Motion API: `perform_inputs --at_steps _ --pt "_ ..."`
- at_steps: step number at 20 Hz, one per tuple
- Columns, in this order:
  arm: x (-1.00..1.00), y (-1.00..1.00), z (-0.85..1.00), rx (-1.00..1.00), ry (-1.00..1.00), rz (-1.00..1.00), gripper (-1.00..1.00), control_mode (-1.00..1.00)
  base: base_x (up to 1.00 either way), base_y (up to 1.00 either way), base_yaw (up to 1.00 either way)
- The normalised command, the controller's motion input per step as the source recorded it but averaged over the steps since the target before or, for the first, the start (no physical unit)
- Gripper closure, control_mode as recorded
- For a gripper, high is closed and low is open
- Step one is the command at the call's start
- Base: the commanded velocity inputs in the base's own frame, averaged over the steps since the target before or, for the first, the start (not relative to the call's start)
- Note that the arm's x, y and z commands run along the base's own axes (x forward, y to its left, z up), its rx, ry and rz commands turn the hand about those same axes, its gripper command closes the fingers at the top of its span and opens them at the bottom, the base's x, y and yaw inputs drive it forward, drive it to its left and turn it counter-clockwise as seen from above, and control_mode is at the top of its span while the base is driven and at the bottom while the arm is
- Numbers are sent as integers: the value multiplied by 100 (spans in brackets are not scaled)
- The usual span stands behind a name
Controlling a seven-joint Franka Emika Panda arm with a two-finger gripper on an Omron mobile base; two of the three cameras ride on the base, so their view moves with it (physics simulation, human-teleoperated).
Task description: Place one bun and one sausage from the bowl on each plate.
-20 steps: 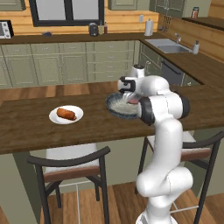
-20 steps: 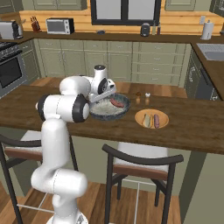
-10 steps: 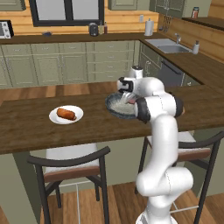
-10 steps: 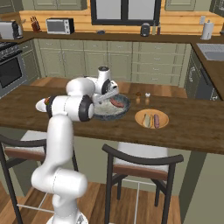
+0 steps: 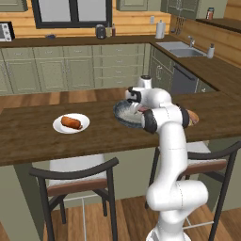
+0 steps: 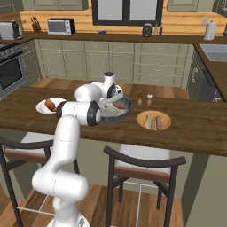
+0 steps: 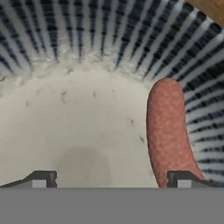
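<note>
Wooden counter [image 5: 94, 134]; arm bent down, pincer [image 7: 111, 178] spread inside bowl [image 7: 78, 109].

We count one bowl [image 6: 124, 109] on the counter, with one sausage [image 7: 168, 131] lying in it. There are two plates: one white plate [image 5: 70, 124] and one orange-tan plate [image 6: 153, 120]. On the white plate we see one bun [image 5: 71, 122]; whether a second item lies with it, we cannot tell. On the orange-tan plate we count two items, one bun [image 6: 149, 121] and one sausage [image 6: 158, 123]. Two small shakers [image 6: 144, 99] stand beside the bowl. Two chairs [image 6: 142, 167] stand at the counter.
</note>
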Motion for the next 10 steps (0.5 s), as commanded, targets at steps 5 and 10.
perform_inputs --at_steps 5,10 --pt "1 -23 -5 0 0 0 -100 -100 0 0 0" --pt "0 -14 -23 0 0 0 -100 -100 0 0 0"
